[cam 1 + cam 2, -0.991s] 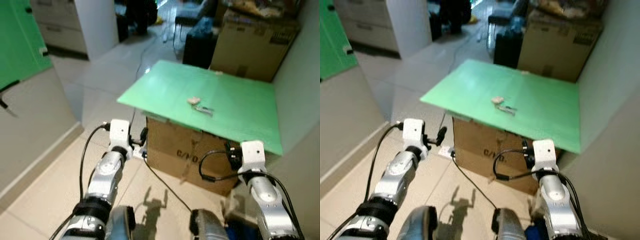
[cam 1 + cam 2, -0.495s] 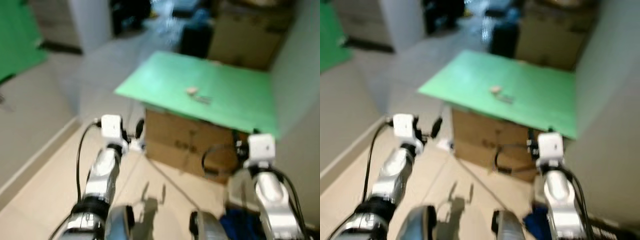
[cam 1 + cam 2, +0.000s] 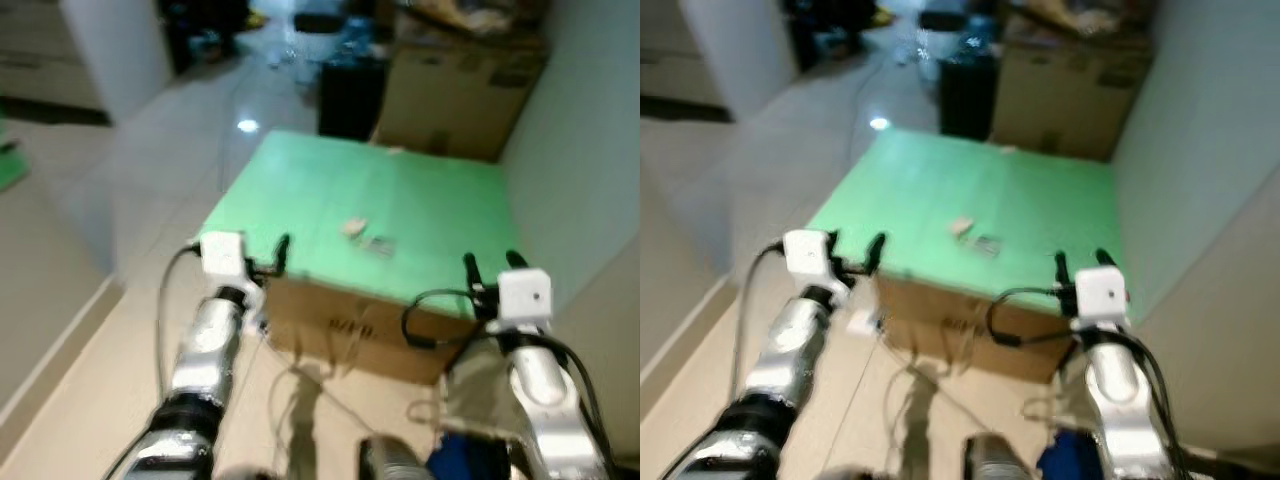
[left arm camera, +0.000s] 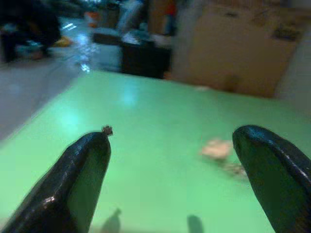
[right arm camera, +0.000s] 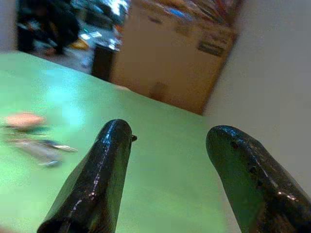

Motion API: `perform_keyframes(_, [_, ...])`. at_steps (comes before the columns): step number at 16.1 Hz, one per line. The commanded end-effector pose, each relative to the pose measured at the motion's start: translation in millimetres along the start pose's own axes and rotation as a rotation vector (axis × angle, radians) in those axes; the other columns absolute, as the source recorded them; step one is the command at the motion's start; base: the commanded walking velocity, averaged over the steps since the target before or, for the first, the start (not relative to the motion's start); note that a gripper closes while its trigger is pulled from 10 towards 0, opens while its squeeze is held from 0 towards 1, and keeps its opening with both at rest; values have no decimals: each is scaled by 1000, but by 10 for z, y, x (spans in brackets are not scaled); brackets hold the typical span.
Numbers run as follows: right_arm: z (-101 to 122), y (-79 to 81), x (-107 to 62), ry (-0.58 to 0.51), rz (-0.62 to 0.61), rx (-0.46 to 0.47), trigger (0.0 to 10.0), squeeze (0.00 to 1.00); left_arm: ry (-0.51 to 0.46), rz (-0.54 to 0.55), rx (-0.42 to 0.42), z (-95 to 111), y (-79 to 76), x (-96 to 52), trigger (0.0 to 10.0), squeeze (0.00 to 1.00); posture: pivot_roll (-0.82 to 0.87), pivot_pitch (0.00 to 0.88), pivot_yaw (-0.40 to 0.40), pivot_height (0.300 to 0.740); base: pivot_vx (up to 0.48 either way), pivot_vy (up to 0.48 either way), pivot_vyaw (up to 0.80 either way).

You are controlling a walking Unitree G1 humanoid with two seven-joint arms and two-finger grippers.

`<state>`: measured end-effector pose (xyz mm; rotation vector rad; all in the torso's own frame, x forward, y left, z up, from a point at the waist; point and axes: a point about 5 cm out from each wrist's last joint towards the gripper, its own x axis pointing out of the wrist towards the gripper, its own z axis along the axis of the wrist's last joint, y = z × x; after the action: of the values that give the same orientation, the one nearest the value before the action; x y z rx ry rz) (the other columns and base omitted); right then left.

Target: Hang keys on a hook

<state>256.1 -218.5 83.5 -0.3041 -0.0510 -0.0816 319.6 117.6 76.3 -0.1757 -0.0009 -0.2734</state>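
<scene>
Reaching forward, both grippers, left gripper (image 3: pixel 270 252) and right gripper (image 3: pixel 490 268), spread-fingered.

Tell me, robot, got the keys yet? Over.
Both pincers open, empty: left pincer, right pincer, at the near edge of the green table. Keys untouched mid-table. Nothing blocking them.

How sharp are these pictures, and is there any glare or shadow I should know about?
Both eye views are soft with motion blur; the keys on the green board are a smudge, and a light glares off the floor behind. Left wrist view: left tool sharp, keys blurred. Right wrist view: right tool sharp, background soft.
</scene>
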Motion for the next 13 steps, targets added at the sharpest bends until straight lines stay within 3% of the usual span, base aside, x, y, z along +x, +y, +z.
perform_keyframes(1, [52, 4, 33, -18, -6, 13, 10000, 0, -6, -15, 27, 29, 24, 3, 10000, 0, -128, 0, 1, 724, 480, 0, 0])
perform_keyframes(3, [52, 20, 27, -22, 9, 5, 10000, 0, 6, -54, 58, 12, -38, 9, 10000, 0, -132, 0, 4, 736, 480, 0, -450])
perform_keyframes(6, [-1, 48, -4, 20, 4, 12, 10000, 0, 32, -91, 79, -13, -112, 32, 10000, 0, -140, 0, 13, 736, 0, 0, -390])
perform_keyframes(10, [-25, 42, -59, 30, -1, 17, 10000, 0, 71, -88, 65, -45, -76, 53, 10000, 0, -153, 0, 23, 736, 0, 0, -736])
perform_keyframes(13, [-38, 39, -84, 43, -9, 23, 10000, 0, 156, -122, 125, -97, -99, 140, 10000, 0, -163, 0, 31, 736, 0, 0, -700])
